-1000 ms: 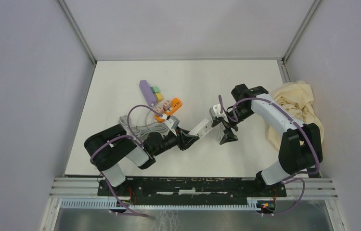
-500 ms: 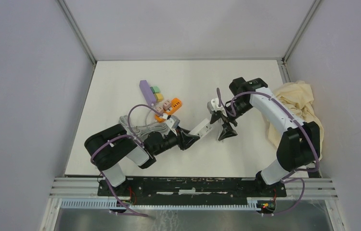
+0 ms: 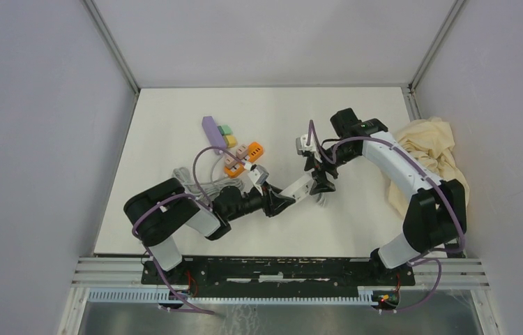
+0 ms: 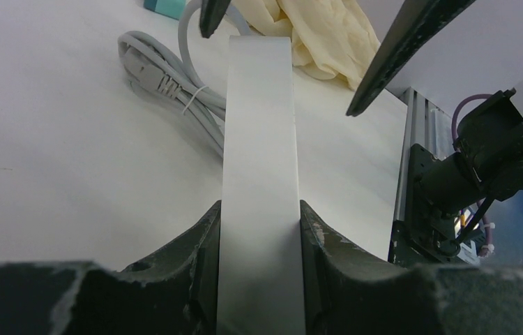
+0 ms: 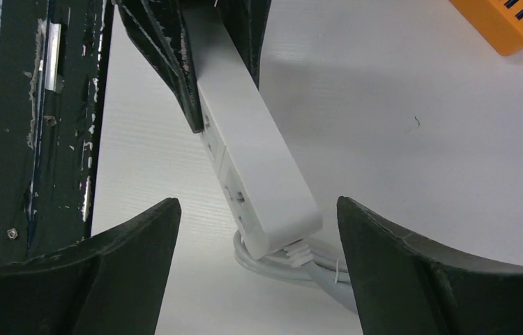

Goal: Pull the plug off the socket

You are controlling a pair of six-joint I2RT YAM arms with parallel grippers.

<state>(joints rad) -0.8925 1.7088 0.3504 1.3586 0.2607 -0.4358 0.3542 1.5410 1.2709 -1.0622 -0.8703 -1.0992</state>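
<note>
Pale lilac-grey panels, the back wall [image 3: 273, 35], left wall [image 3: 35, 139] and right wall [image 3: 510, 84], box in the white table [image 3: 356, 118] on my overhead feed. Aluminium posts [image 3: 111, 45] rise at the far corners and a ribbed metal rail [image 3: 105, 269] lines the near edge, under soft, even light.

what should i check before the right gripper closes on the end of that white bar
1. Left gripper clamped on the white bar: ok.
2. Right gripper jaws open wide: ok.
3. Bar's far end lies between the right fingers: ok.
4. Grey cable out of the closing path: cannot tell, it runs beneath that end.
5. Where the plug ends and the socket begins: cannot tell, only a seam shows mid-bar.
</note>
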